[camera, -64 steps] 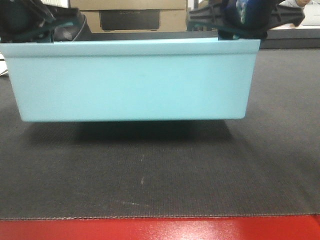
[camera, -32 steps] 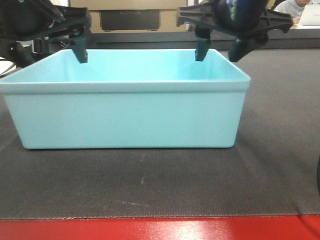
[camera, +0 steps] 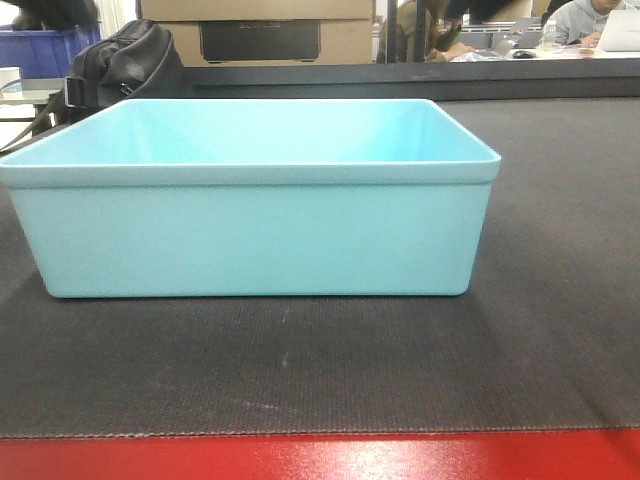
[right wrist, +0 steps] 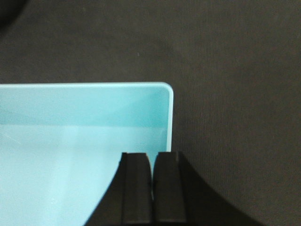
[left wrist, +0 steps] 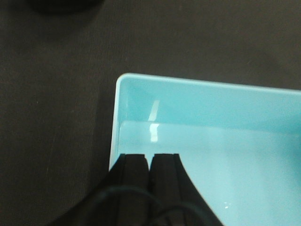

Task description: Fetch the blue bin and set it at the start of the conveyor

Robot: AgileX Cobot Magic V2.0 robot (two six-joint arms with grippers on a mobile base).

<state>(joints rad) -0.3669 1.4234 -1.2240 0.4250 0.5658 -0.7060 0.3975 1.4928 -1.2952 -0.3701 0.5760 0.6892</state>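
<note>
The blue bin point(camera: 250, 230) is a pale aqua tub that stands flat and upright on the dark grey woven conveyor belt point(camera: 300, 370), behind the belt's red front strip point(camera: 300, 458). It is empty. Both grippers show only in part at the top edge of the front view. In the left wrist view my left gripper point(left wrist: 149, 160) is shut and empty, above the bin point(left wrist: 211, 141) near its left wall. In the right wrist view my right gripper point(right wrist: 151, 157) is shut and empty, above the bin point(right wrist: 70, 141) near its right wall.
Behind the belt are a black bag point(camera: 125, 62), a dark blue crate point(camera: 45, 50) and a cardboard box point(camera: 260, 30). People sit at a desk at the far right point(camera: 590, 20). Belt surface lies on both sides of the bin point(left wrist: 56, 94) point(right wrist: 235, 94).
The bin went from held above the belt to resting on it. Both grippers let go of its side walls, rose to the top edge of the front view and now show shut.
</note>
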